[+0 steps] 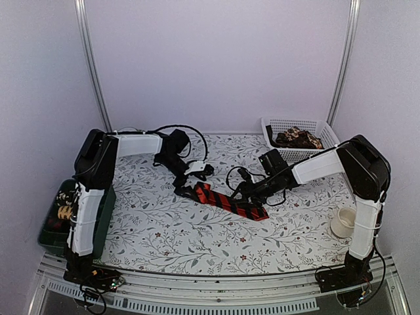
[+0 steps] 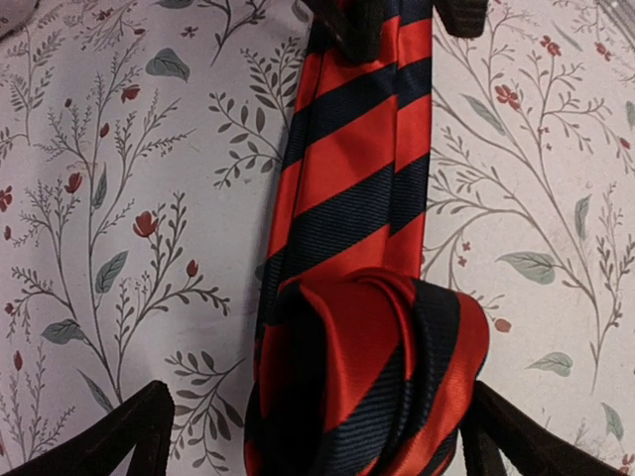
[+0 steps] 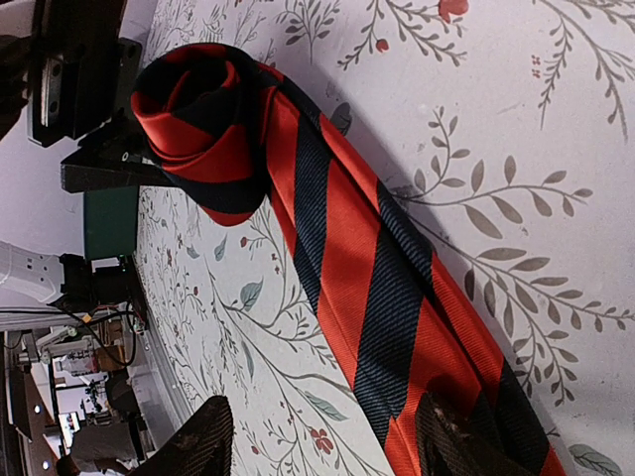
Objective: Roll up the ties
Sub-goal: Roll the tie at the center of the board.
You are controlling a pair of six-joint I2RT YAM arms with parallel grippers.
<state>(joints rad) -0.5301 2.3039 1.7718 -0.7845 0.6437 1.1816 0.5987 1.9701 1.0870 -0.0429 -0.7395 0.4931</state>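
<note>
Here, the right gripper (image 3: pixel 327 421) is holding its fingers parted, one fingertip (image 3: pixel 456 441) sitting over the flat stretch of the red-and-black striped tie (image 3: pixel 387 297). Farther on, the tie's rolled end (image 2: pixel 367 377) is resting between the left gripper's (image 2: pixel 313 416) fully released fingers, close beside one of them. Beyond, brown-patterned ties (image 1: pixel 298 138) are lying in a white basket (image 1: pixel 282 123).

Robotics lab cell: white panels (image 1: pixel 216 59) and aluminium posts (image 1: pixel 93 65) are enclosing a floral-clothed bench (image 1: pixel 197 236); left arm (image 1: pixel 84 223) and right arm (image 1: pixel 364 223) are standing bolted at its edge.
</note>
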